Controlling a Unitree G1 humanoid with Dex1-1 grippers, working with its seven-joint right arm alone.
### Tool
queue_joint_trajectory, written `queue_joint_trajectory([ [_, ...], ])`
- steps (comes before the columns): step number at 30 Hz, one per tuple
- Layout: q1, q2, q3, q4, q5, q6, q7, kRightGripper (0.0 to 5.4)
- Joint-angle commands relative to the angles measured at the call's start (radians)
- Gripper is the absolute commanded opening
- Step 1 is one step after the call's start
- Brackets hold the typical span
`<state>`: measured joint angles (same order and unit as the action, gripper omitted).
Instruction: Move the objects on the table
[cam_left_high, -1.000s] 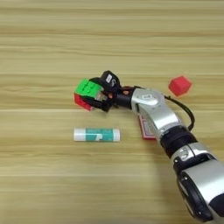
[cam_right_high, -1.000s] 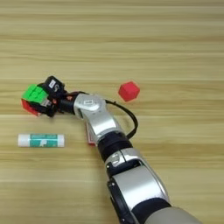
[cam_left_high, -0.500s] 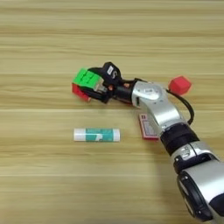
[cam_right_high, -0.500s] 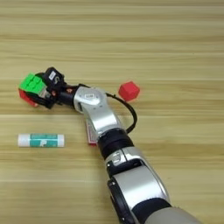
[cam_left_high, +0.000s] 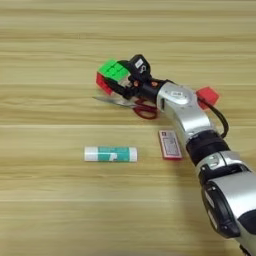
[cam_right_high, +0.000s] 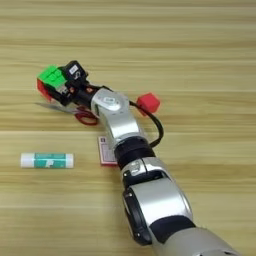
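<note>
gripper: I'm looking at the right gripper (cam_left_high: 121, 81) with its two black fingers closed around the puzzle cube (cam_left_high: 111, 75), so it's got a solid hold on it. The cube is hanging well above the wood.

cube vs gripper: the cube is sticking out to the robot's left of the fingers, green face up, red side facing down-left. It's sitting at the far left tip of the arm's reach.

arm line: the silver forearm (cam_left_high: 186, 114) is running diagonally from bottom right up to the cube, so I'm guessing any carry goes along or across that diagonal.

scissors: the red-handled scissors (cam_left_high: 131, 104) are lying just under the gripper, nearer the camera. Long axis is roughly left-right, blade tips pointing left, red loops tucked by the wrist. That's the relation I'm watching, since the cube is hovering nearly above the blades.

red cube: the small red cube (cam_right_high: 148, 103) is sitting on the far side of the forearm, close to the cable, off to the right of the gripper.

card box: the flat red-and-white card box (cam_left_high: 169, 144) is lying right by the forearm, long axis toward the camera.

glue stick: the white-and-green glue stick (cam_left_high: 110, 154) is lying left-right, well apart from the gripper, closer to the camera.

table: the wood-grain table (cam_left_high: 50, 210) is showing plenty of bare plank on the left and front.
</note>
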<state>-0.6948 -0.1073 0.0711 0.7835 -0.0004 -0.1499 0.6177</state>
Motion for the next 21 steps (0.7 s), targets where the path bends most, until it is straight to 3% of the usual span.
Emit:
queue_joint_trajectory([
  [1, -0.148, -0.017, -0.042, 0.023, 0.008, -0.040, -0.079, 3.33],
  [21, -0.278, -0.068, -0.094, 0.321, -0.043, -0.102, -0.311, 3.33],
])
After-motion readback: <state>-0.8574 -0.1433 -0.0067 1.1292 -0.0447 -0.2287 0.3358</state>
